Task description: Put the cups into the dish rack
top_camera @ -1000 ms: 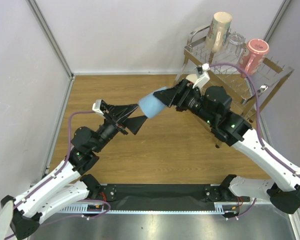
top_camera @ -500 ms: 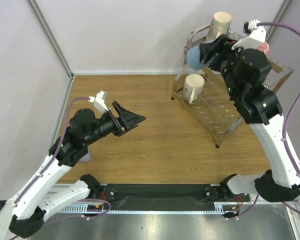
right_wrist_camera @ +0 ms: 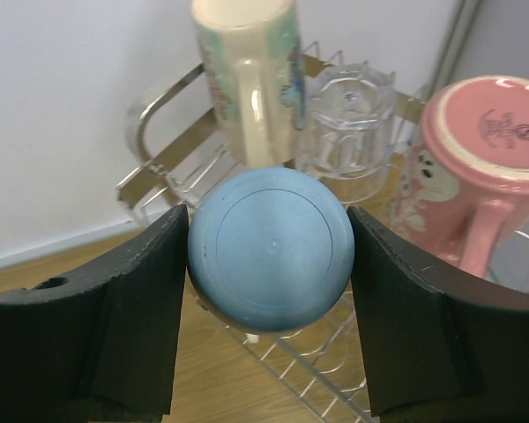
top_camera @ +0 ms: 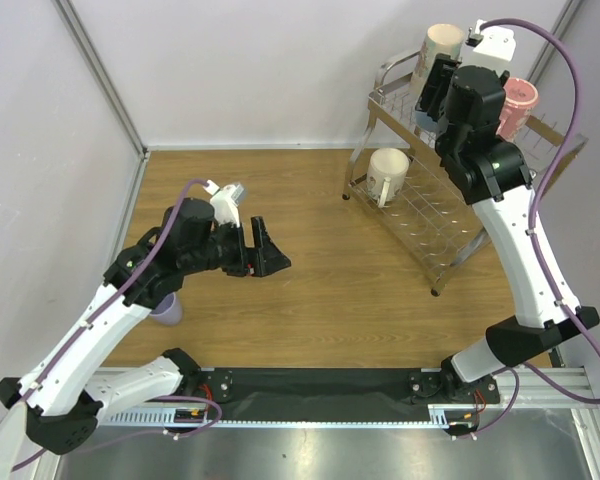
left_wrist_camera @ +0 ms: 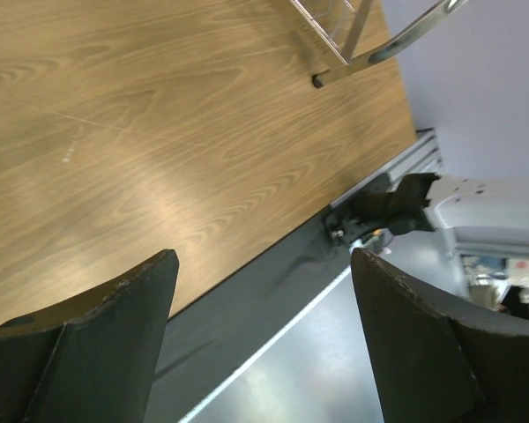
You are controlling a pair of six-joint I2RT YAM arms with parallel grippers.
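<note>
Right wrist view puts the light-blue tumbler (right_wrist_camera: pixel 269 251) dead centre, its flat round base turned toward the lens and the right gripper (right_wrist_camera: pixel 266 257) closed on it, one black finger pressed against each side of the body. It sits high up at the dish rack (top_camera: pixel 425 220), just in front of the upper tier, where the beige mug (right_wrist_camera: pixel 247 70), the clear glass (right_wrist_camera: pixel 344 123) and the pink mug (right_wrist_camera: pixel 480 159) already stand upside down in a row. From the overhead camera the white mug with green inside (top_camera: pixel 388 172) rests on the lower tier.

To my eye the tumbler is plastic: light, stiff enough to take a firm squeeze, but smooth-walled and possibly tapered, so it could slide along the pads if the grip eases while it is tipped. Holding it across the middle of the body, as now, looks the safest place. The gap it seems headed for is close to the glass, which I would guess is the one piece here that would not forgive a knock.

Over the table (left_wrist_camera: pixel 159 132), well apart from the rack, the left gripper (left_wrist_camera: pixel 263 264) hangs wide open with nothing between its fingers. The lavender tumbler (top_camera: pixel 166 312) peeks out beneath that arm; it likely handles the same way and wants a hold across its wall
</note>
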